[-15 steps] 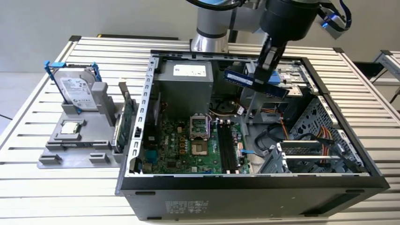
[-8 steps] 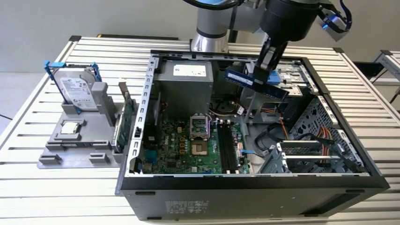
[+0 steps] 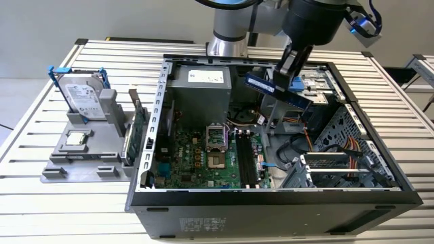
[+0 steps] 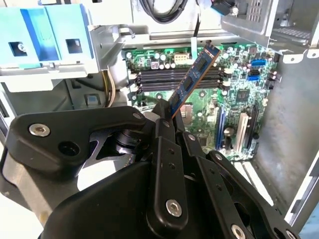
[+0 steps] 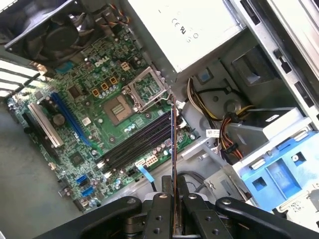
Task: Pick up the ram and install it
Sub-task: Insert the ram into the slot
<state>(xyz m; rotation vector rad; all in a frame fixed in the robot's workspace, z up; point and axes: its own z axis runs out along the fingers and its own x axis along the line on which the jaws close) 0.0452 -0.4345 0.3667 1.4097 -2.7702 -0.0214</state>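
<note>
The arm hangs over the open computer case (image 3: 271, 201) that lies on its side on the slatted tabletop (image 3: 68, 203), and its black jaws are clamped tight on the ram (image 3: 278, 90). The thin stick is held near its middle and slants out from the jaws in mid-air, clear of everything inside the case. In both wrist views the ram (image 4: 192, 82) (image 5: 172, 144) reaches forward from between the jaws toward the green motherboard (image 5: 99, 114). The row of long dark memory slots (image 5: 134, 144) lies beyond and below its forward end, apart from it. The processor socket (image 5: 144, 89) sits just past those slots, farther from the jaws. The grey power supply (image 3: 200, 91) stands off to one side of the jaws, deep in the case. Well away from the jaws, outside the case, a grey holder (image 3: 81, 152) on the tabletop carries a silver hard drive (image 3: 85, 99) in a blue frame, and a wider green card (image 3: 137, 132) stands upright beside it.
</note>
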